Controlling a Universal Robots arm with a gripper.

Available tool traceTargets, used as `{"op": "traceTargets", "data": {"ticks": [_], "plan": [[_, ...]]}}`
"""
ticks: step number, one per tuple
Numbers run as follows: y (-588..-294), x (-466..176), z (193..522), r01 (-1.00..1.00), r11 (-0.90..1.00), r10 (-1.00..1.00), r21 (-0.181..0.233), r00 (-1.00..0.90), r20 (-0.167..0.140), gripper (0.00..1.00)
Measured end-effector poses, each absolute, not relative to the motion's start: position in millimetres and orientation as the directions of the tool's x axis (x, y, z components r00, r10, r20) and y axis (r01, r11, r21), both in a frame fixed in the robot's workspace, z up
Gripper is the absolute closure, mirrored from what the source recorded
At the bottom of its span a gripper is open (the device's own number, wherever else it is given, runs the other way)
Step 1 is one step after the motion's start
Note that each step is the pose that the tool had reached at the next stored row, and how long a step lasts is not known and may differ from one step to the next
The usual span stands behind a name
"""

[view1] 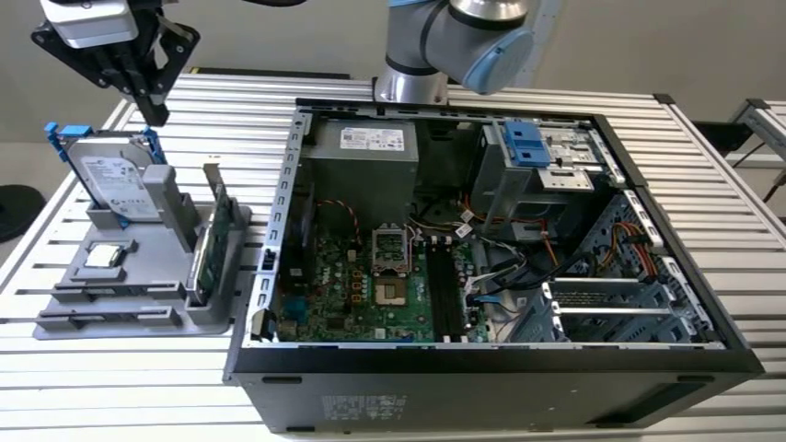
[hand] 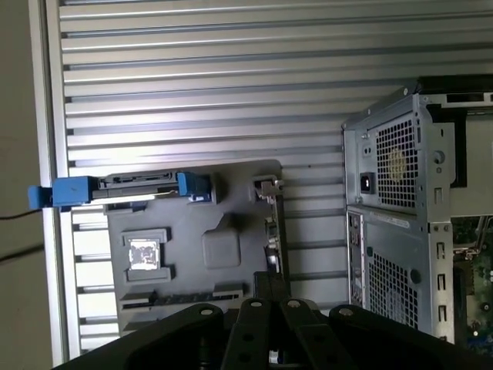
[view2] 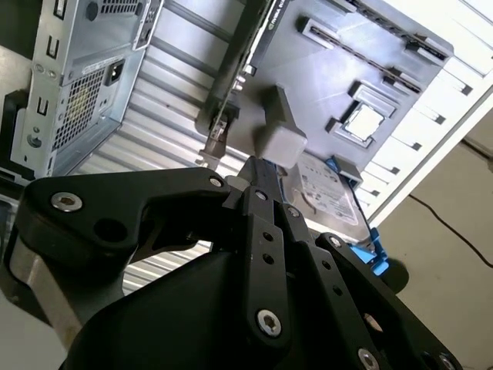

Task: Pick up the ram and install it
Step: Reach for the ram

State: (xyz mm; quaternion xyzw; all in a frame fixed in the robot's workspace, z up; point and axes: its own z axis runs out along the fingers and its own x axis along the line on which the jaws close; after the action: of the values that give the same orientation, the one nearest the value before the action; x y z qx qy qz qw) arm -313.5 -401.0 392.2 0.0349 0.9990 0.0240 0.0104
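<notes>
My gripper [view1: 156, 115] hangs at the exterior view's far left, above the back edge of the grey holder tray [view1: 135, 276] and just behind the upright hard drive [view1: 117, 180]. Its black fingers are shut, tips together [view2: 258, 166], and nothing shows between them. The ram is hidden from me; the long narrow slots at the tray's front [view1: 105, 318] look dark and bare. The open computer case [view1: 491, 354] lies at centre, and the motherboard's black memory slots [view1: 445, 295] run along its middle. I cannot tell whether a stick sits in them.
On the tray stand a green circuit card [view1: 219, 235] on edge and a small square chip [view1: 105, 256]. The hard drive [hand: 123, 185] has blue brackets. The arm's base [view1: 411, 55] rises behind the case. A slatted metal table [view1: 737, 276] carries everything; its left edge is close to the tray.
</notes>
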Motion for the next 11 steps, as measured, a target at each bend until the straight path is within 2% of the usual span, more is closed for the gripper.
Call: {"op": "traceTargets", "data": {"ticks": [11], "plan": [[-406.7,-305.3,391.5,0.04,0.998,0.041,0.049,-0.999,-0.019,1.0]]}}
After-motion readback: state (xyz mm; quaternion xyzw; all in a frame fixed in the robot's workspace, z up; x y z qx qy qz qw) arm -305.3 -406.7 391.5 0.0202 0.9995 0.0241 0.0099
